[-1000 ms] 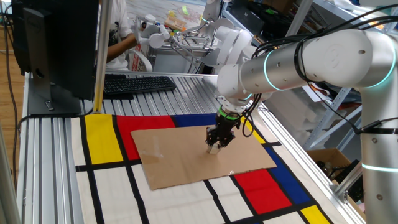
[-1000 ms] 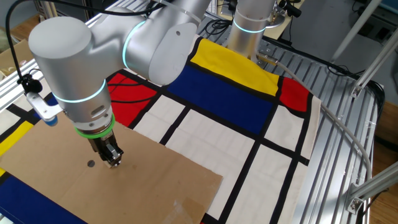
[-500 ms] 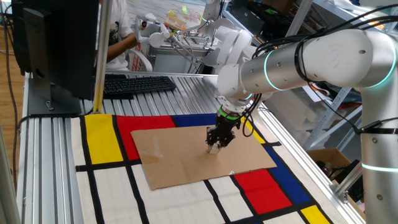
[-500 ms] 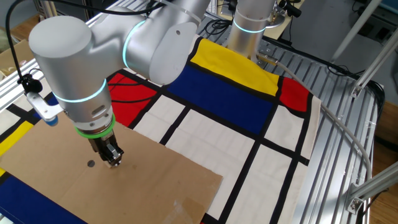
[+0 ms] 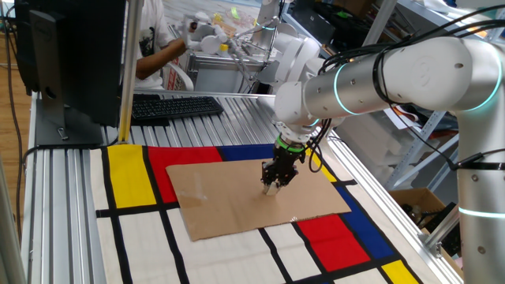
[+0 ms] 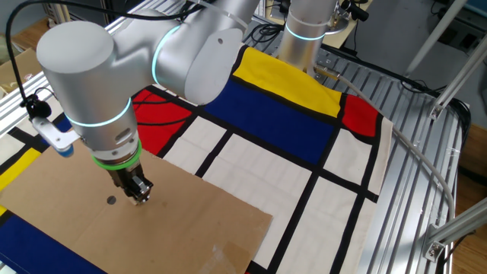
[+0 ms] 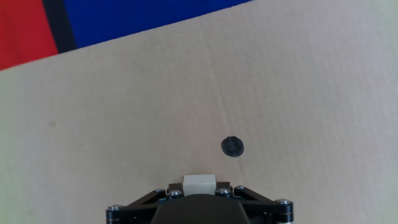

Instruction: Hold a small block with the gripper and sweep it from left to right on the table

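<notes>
Keyboard (image 5: 170,106) lies far left on the grooved table (image 5: 237,126), beyond the coloured rectangles. Nearer, a brown cardboard sheet (image 5: 237,201) covers the middle. On it a dark dot (image 7: 232,147) marks a spot just beside the small block (image 7: 199,184), which the downward-pointing gripper (image 5: 272,186) pinches between its fingertips, block touching the cardboard.

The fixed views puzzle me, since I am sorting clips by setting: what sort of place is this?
Most likely a robotics lab or workshop. A silver-white robot arm works over a grooved aluminium bench, with a black keyboard at its far end and cluttered shelving behind it.
</notes>
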`<state>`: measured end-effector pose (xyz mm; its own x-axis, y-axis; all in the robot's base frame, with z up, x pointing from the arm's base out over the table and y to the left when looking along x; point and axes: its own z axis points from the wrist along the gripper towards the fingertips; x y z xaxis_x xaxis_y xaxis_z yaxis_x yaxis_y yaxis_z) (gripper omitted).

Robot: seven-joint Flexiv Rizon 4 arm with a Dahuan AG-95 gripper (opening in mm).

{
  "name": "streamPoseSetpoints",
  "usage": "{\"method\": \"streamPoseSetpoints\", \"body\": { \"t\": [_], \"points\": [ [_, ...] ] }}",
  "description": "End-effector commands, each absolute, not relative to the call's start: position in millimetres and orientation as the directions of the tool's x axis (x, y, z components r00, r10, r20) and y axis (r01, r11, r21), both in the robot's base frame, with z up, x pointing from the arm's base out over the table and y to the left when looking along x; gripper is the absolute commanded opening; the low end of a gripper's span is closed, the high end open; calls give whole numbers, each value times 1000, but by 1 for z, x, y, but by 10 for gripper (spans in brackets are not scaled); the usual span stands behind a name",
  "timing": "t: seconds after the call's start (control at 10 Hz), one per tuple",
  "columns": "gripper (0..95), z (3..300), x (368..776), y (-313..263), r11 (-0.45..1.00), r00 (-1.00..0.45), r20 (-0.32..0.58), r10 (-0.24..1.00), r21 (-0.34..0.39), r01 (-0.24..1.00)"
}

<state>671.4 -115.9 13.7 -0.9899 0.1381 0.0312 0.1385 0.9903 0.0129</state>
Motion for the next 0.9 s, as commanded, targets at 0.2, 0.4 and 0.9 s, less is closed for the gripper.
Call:
{"method": "streamPoseSetpoints", "body": {
  "t": [0.2, 0.4, 0.9],
  "points": [
    [0, 14, 671, -116, 999, -998, 23, 51, 4, 51],
    [0, 14, 671, -116, 999, -1000, 17, 23, -37, 22],
    [0, 14, 671, -116, 997, -1000, 15, -25, -79, -26]
  ]
}}
